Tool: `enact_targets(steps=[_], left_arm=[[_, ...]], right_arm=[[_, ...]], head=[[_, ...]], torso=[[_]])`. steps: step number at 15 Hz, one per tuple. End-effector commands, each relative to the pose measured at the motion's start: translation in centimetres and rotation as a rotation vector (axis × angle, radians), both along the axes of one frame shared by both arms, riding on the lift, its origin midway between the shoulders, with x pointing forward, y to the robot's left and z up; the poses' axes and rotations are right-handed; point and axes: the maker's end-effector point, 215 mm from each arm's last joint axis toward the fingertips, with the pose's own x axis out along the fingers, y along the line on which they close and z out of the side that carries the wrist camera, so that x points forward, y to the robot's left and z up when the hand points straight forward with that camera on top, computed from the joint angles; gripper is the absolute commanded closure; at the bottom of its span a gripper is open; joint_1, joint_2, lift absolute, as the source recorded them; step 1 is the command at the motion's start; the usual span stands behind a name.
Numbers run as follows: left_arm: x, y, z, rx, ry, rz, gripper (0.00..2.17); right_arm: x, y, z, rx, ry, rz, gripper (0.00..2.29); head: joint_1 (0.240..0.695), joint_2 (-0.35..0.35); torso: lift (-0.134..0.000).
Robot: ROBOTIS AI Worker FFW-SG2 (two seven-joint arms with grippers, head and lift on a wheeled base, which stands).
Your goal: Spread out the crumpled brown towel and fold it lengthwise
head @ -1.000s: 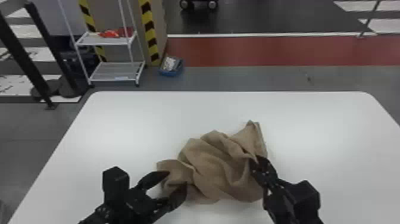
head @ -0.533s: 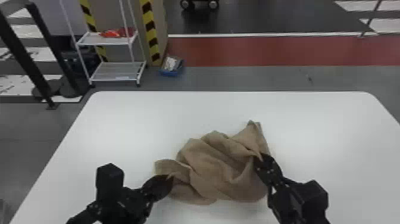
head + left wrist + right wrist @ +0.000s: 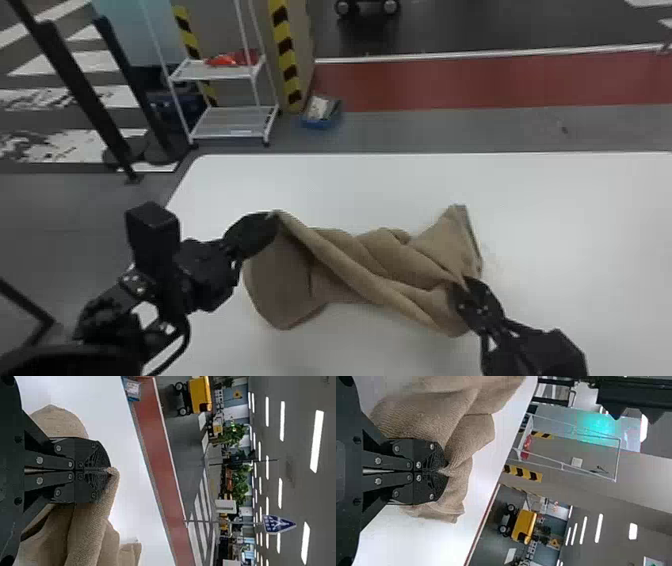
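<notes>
In the head view the brown towel [image 3: 370,265] stretches between the two grippers in loose diagonal folds. My left gripper [image 3: 272,217] is shut on its upper left corner, with a flap of cloth hanging below. At the towel's right side my right gripper [image 3: 462,287] pinches the cloth, and a pointed end stands out beyond it. The left wrist view shows the left gripper [image 3: 109,470] closed on an edge of towel [image 3: 93,522]. Seen from the right wrist, the right gripper [image 3: 445,471] holds a gathered bit of towel [image 3: 435,419].
A white table [image 3: 575,225] lies under the towel. Past its far edge stand a white wire shelf [image 3: 230,122] and a blue box [image 3: 322,112] on the floor. Black posts [image 3: 85,95] rise beyond the table's left corner.
My left gripper, open one second ago, has shut on the towel and moved up, away from the robot, drawing that side out. The towel appears longer and less bunched.
</notes>
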Motion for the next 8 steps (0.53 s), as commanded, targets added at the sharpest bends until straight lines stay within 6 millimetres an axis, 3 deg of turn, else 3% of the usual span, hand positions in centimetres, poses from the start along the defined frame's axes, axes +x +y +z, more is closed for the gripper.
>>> enact_targets(steps=[1,4,8], left_arm=[[1.9,0.5,-1.7,0.042,0.03,-0.009,2.01],[3.8,0.4,-7.1,0.102,0.102,-0.025,2.01],[5.1,4.1,-7.5,0.108,0.091,0.028,2.0]], right_arm=[[-1.5,2.4,-1.6,-0.048,0.037,0.056,1.64],[-3.7,6.4,-1.5,-0.034,0.042,0.14,1.64],[-5.9,9.3,-1.5,-0.042,0.055,0.204,1.64]], head=[[0.695,0.179],[0.695,0.221],[0.695,0.3]], torso=[[-0.123],[-0.123],[-0.123]])
